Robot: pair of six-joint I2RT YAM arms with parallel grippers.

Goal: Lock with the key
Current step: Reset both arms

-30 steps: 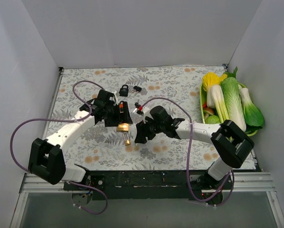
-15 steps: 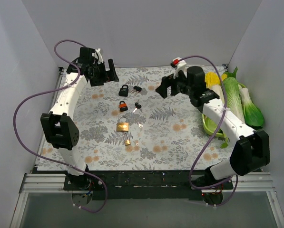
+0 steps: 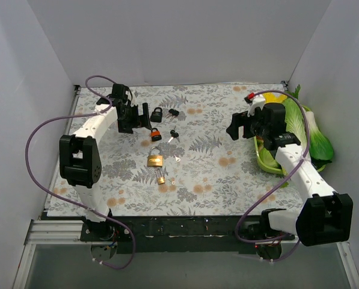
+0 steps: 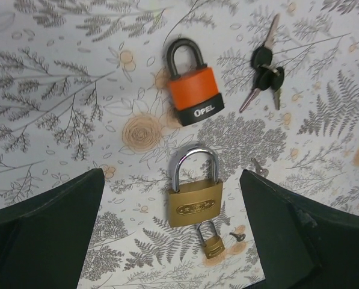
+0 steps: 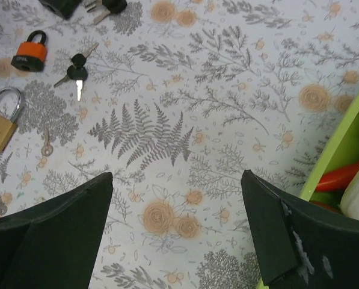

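**Inspector:** State of the left gripper (image 3: pixel 142 118)?

**Assessor:** Jaws spread wide, nothing between them. It hangs over the far left part of the floral mat (image 3: pixel 215 180), just beside the black padlock (image 3: pixel 157 114). In the wrist view its fingers (image 4: pixel 47 235) frame the locks below.

**Inspector:** And the right gripper (image 3: pixel 232 127)?

**Assessor:** Likewise wide apart and empty. It is held above the mat's right side, next to the green tray (image 3: pixel 258 158) of leafy vegetables (image 3: pixel 296 129).

**Inspector:** Locate the locks.

**Assessor:** Four lie on the mat in a loose column.
- The black padlock is farthest from the arm bases.
- Nearer lies the orange padlock (image 4: pixel 194 90), marked OPEL.
- Nearer again is the large brass padlock (image 4: pixel 195 195), flat, with its shackle toward the orange one.
- Last is the small brass padlock (image 4: pixel 210 244), its shackle touching the large one's bottom edge.

Whether the shackles are latched, I cannot tell.

**Inspector:** Keys?

**Assessor:** A bunch of black-headed keys (image 4: pixel 264 69) lies just right of the orange padlock, apart from it. A small bare key (image 4: pixel 259 167) lies just right of the large brass padlock, not touching it. A second black-headed bunch (image 3: pixel 174 112) sits beside the black padlock. Every key seen lies flat on the mat.
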